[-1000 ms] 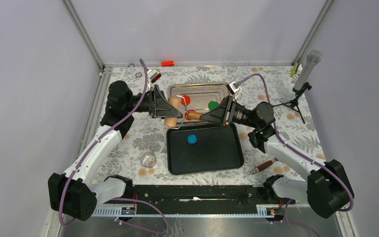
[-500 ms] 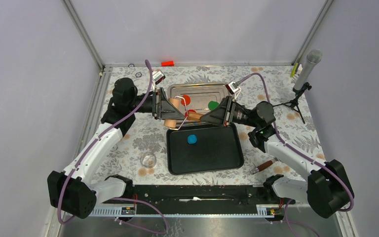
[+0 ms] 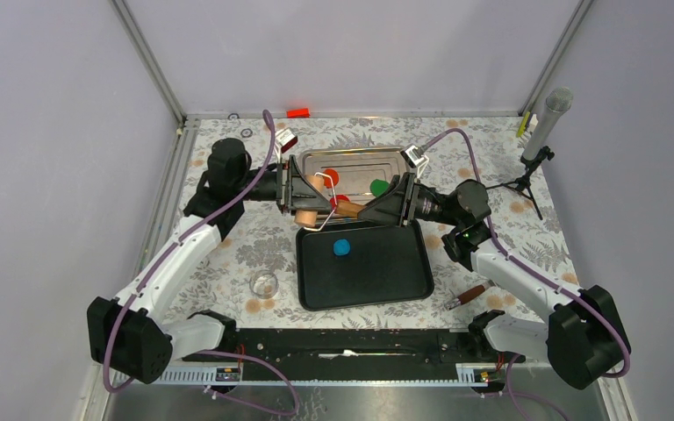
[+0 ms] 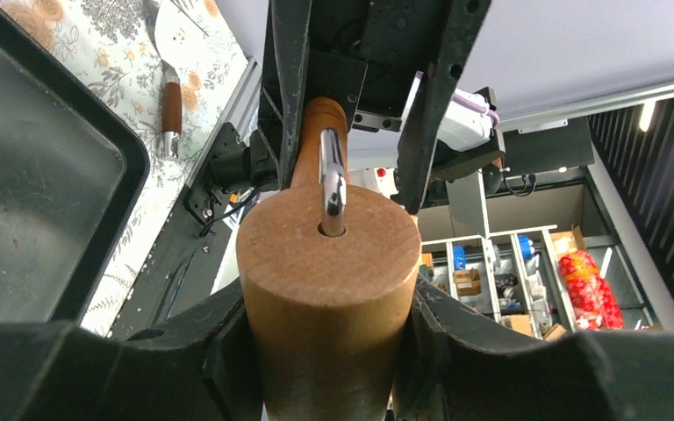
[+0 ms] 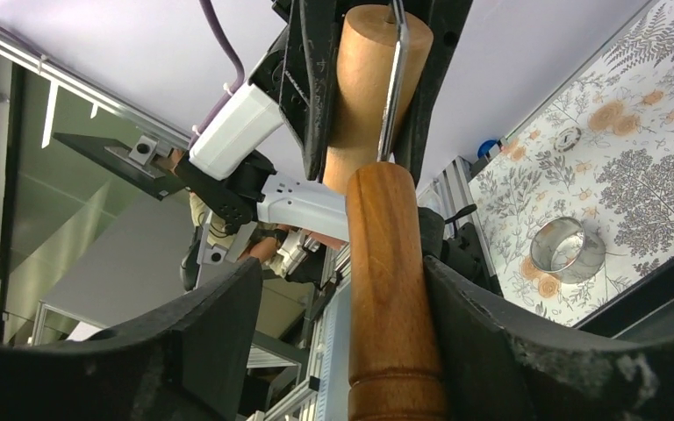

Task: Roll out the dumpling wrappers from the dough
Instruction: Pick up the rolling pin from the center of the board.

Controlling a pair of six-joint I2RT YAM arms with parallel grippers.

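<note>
Dough (image 3: 341, 247): you had the blue puck lying on the black tray (image 3: 377, 285), below both grippers and on their near side. It was well apart from the roller and not yet flattened.
Tool in the air: the roller (image 4: 325, 263) hung between your two grippers, about over the line where the black tray met the metal tray (image 3: 351, 156).
Left side: your left gripper (image 4: 325, 307) was clenched on the roller's wooden drum. Its fingers (image 4: 228, 324) pressed both flanks, and the wire yoke entered the end face just above them.
Right side: your right gripper (image 5: 344, 289) was slack around the roller's handle. The handle stood between the jaws with a plain gap on one side, so I judge that gripper bore no weight.
Wrappers (image 3: 378, 186): a green disc and a red one lay in the metal tray, just beyond the grippers. Neither gripper touched them.
Step in hand: this looked like a change of grip on the roller between your two arms. No rolling had begun, so the task seemed early.
Next move: your right gripper needed either to draw back clear of the handle and wire or to close firmly on the handle again. A clamped drum cannot turn, so the handle had to be what you held before lowering the roller towards the dough.
Risk: the wire yoke sat close to both sets of fingers and could have snagged.
</note>
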